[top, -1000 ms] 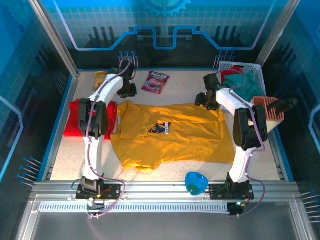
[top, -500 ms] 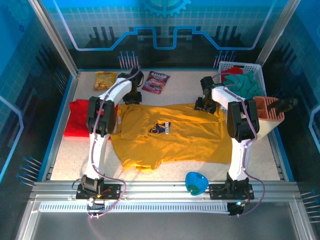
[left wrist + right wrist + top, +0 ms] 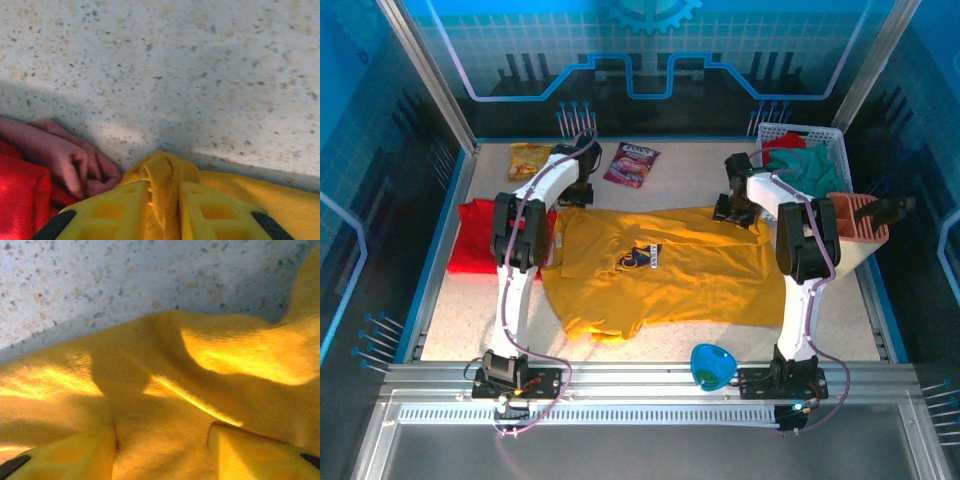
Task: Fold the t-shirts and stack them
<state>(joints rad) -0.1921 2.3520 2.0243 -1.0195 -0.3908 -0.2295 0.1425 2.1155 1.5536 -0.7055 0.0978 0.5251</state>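
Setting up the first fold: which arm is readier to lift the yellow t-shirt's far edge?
Left, probably: the left gripper pinches a ridge of the yellow t-shirt in its jaws; the right gripper straddles rumpled cloth, jaws apart.

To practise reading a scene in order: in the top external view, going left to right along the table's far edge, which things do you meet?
yellow snack packet → purple snack packet → white basket
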